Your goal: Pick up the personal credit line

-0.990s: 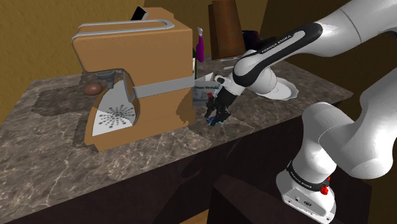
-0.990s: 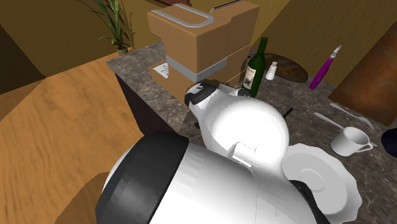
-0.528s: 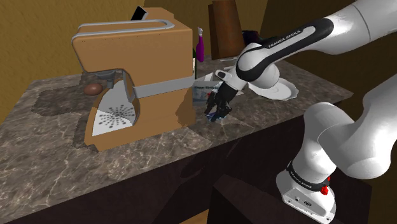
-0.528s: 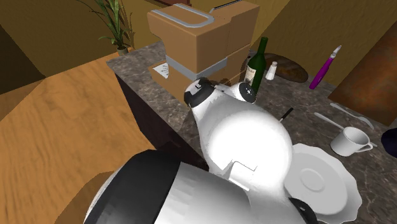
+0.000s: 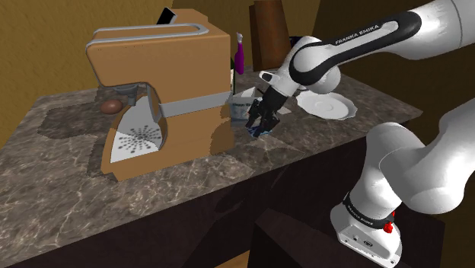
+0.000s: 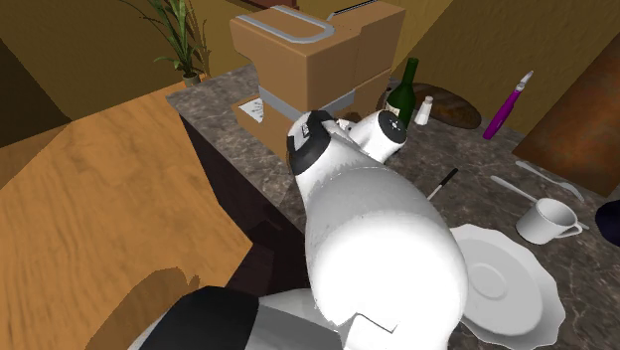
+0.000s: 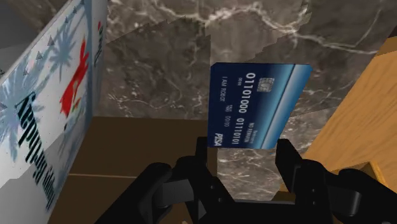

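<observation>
Where its two black fingers close on opposite edges of the credit card [image 7: 257, 105], the hand [image 7: 243, 149] pinches that card; the jaws press on it from both sides.

- Credit card: dark blue, with white digits and a small chip. It is held in the hand, with the dark marbled counter [image 7: 191, 57] showing behind it.
- Hand [image 5: 257, 128], shoulder view: it points down just beside the brown appliance [image 5: 164, 99], on the appliance's right in that view.
- Carton [image 7: 51, 108]: white with blue and red print. It stands near the card, close to the appliance.
- Plate [image 5: 331, 106]: white, on the counter, farther from the appliance than the hand.
- Bottle [image 6: 399, 99]: green, upright, just beside the appliance.
- Cup [image 6: 546, 221]: white, well apart from the appliance.
</observation>
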Controlling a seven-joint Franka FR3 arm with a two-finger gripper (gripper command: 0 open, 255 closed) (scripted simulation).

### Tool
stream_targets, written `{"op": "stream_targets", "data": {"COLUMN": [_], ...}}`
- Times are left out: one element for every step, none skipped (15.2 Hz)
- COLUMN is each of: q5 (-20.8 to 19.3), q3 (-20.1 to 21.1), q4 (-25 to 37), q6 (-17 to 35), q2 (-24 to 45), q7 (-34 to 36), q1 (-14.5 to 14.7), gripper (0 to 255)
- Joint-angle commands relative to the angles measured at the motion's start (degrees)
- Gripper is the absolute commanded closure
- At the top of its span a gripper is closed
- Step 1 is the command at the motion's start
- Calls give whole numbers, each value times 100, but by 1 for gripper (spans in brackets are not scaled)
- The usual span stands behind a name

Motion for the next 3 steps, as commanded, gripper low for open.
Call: {"op": "stream_targets", "data": {"q5": [-59,-64,-65], "q3": [92,99,99], "q4": [84,90,90], "q6": [-150,-162,-162], "q2": [-67,-74,-74], "q7": [113,122,123], "q1": [-67,-73,-73], "gripper": [255,255,255]}}
